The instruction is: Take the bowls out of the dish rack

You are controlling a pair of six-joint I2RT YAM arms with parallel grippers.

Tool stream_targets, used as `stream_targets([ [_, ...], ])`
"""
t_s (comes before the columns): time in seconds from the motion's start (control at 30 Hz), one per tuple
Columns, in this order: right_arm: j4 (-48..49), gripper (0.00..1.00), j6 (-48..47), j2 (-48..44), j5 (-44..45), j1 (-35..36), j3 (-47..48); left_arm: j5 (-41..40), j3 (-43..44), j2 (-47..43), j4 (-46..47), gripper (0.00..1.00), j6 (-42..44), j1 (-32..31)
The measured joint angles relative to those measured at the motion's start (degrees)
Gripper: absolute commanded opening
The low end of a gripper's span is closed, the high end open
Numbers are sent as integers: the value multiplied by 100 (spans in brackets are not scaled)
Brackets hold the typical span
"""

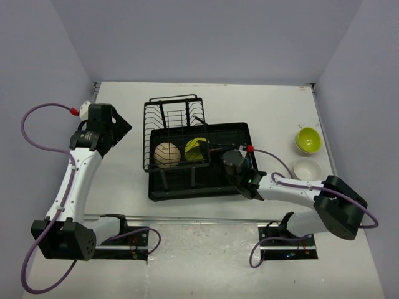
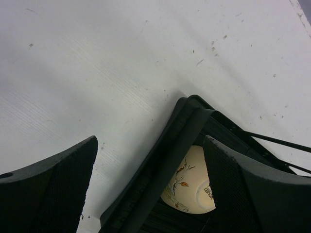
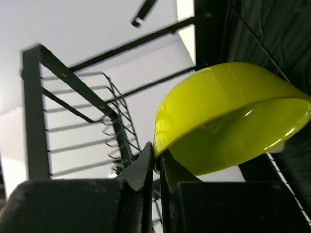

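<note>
**Pinching a lime-green bowl (image 3: 228,121) by its rim at the dish rack (image 1: 171,121)**

The right gripper (image 3: 158,160) reaches in over the black tray (image 1: 187,187) from the right. Its two fingers are pressed together on the rim of the lime-green bowl. In the right wrist view the thin edge of the bowl sits between the fingertips. The bowl is tilted, with its hollow turned downward and to the right. The rack's upright wires stand behind it.

From above, this bowl stands on edge at the right end of the wire rack, just beside a tan bowl (image 1: 167,154) that sits in the tray beneath the rack, to its left. Whether the held bowl touches the rack or the tray cannot be told.

The left gripper (image 1: 121,129) hangs over the bench (image 1: 112,187) to the left of the rack, jaws wide apart and nothing between them. Its wrist camera looks down on a corner of the tray, where the pale underside of a bowl with a leaf pattern and some printing (image 2: 189,182) shows. This is the tan bowl.

On the bench well to the right of the tray, a second lime-green bowl (image 1: 308,139) and a cream-white bowl (image 1: 307,168) sit upright near each other, the green one farther back.
</note>
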Motion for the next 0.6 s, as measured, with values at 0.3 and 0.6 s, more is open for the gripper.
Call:
stream_targets([
  [0.3,501,0,-9,0,-1611,-1661,98,-7,57,85,0,89,28,0],
  [0.6,439,0,-1126,448,-4640,-3753,1366,-42,109,210,4,89,162,0],
])
